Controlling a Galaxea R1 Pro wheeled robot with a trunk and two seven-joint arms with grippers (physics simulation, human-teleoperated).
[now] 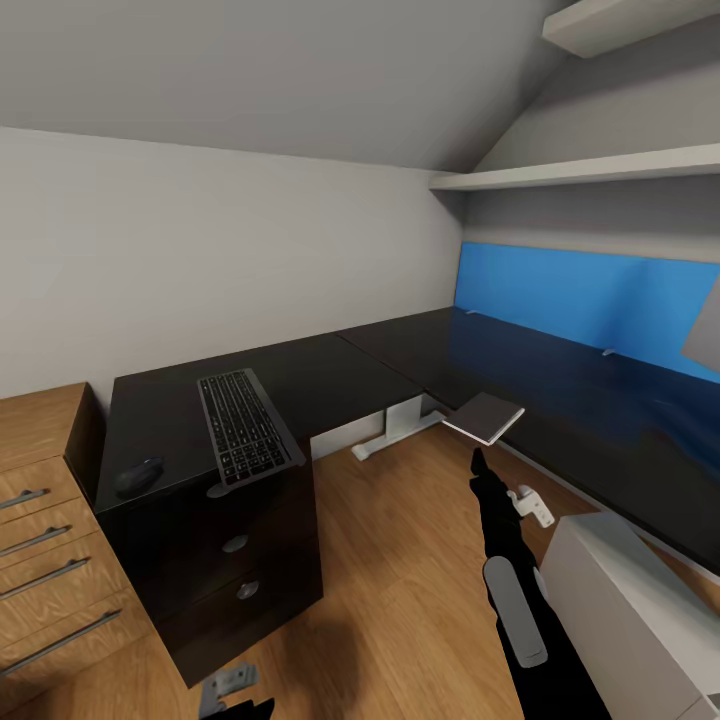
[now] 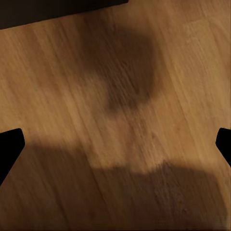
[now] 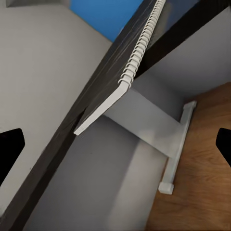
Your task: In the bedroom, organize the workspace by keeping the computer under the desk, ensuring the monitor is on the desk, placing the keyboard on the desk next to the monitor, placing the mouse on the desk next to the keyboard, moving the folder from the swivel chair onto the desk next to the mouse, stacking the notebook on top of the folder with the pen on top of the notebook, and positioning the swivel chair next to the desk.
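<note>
Shows the left claw (image 2: 115,144) nearest, fingers spread wide above the wooden floor (image 2: 120,72), and the right claw (image 3: 115,144) likewise spread wide and gripping nothing, aimed at the notebook (image 3: 103,108). Finds that spiral-bound notebook lying flat, part of it jutting past the edge of the black bench (image 1: 330,375), just beyond the right arm. Places the keyboard (image 1: 247,428) farther left on the bench above the drawer unit (image 1: 230,560), the mouse (image 1: 139,476) near it, and the blue back panel (image 1: 590,300) farthest off.
</note>
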